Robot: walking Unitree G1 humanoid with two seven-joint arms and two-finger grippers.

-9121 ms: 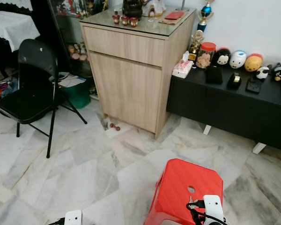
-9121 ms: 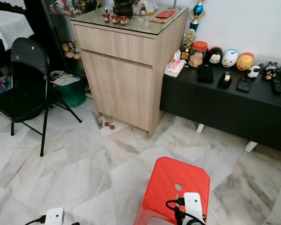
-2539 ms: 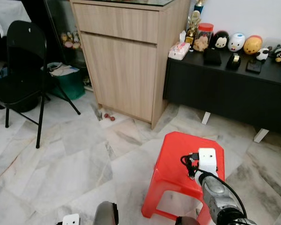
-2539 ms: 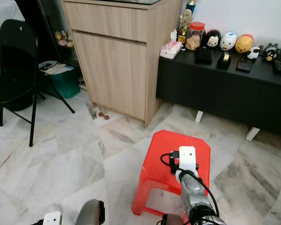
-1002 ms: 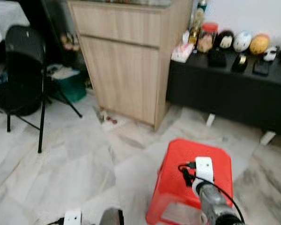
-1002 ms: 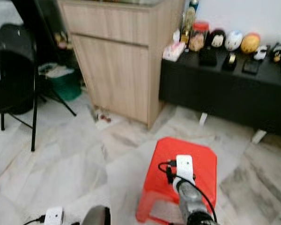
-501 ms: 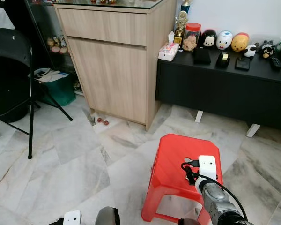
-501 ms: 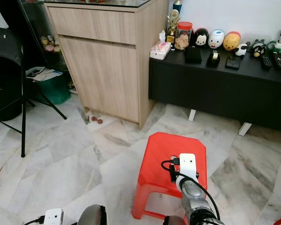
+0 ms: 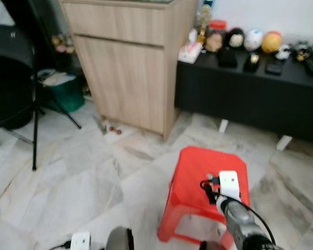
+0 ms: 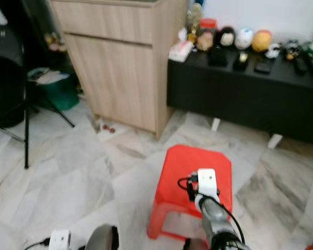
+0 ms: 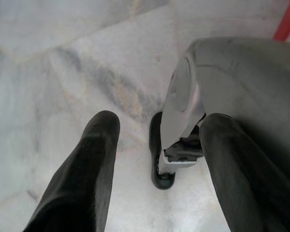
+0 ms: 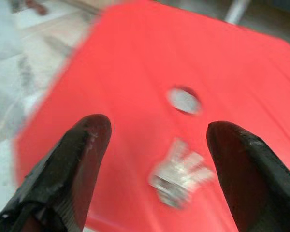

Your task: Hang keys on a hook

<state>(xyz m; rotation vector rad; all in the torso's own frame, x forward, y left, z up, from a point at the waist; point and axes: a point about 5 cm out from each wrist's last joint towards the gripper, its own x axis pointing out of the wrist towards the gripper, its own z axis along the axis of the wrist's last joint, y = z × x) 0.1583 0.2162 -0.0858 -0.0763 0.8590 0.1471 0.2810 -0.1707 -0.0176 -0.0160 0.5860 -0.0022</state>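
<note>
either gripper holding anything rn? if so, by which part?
Nothing is held. The right gripper is open above the red stool, with the keys lying on the seat between its fingers. The left gripper is open over the floor.

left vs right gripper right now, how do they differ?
The right gripper hovers over the red stool, its fingers spread either side of the silvery keys. The left gripper points down at bare marble floor beside the robot's own foot, flanking nothing to grasp. Shared: both open, black-fingered, empty.

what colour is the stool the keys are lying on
Red. The stool shows best in the right wrist view, with the silvery keys lying on its seat.
</note>
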